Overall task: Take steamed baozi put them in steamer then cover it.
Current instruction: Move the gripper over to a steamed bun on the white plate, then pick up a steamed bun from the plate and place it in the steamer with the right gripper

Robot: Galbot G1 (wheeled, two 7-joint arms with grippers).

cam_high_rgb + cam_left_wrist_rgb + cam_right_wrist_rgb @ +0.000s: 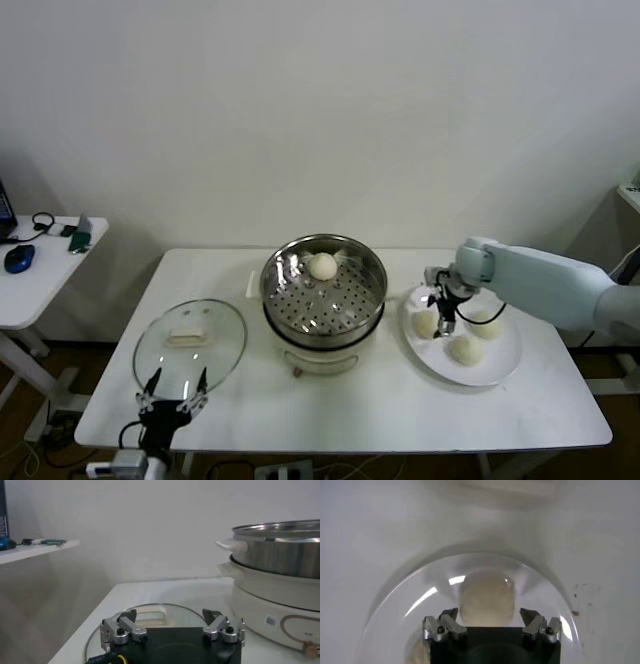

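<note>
- Left gripper (173, 385), bottom left of the head view: jaws spread wide, holding nothing, at the near edge of the cover (190, 345), which lies flat on the table (350, 415)
- Right gripper (441, 318), right of centre: fingers straddle one steamed baozi (486, 600) on the white plate (490, 372); contact cannot be confirmed
- Two more buns lie on the plate, one partly hidden by the gripper
- Steamer (323, 290), centre: one bun (322, 266) on the tray's far side
</note>
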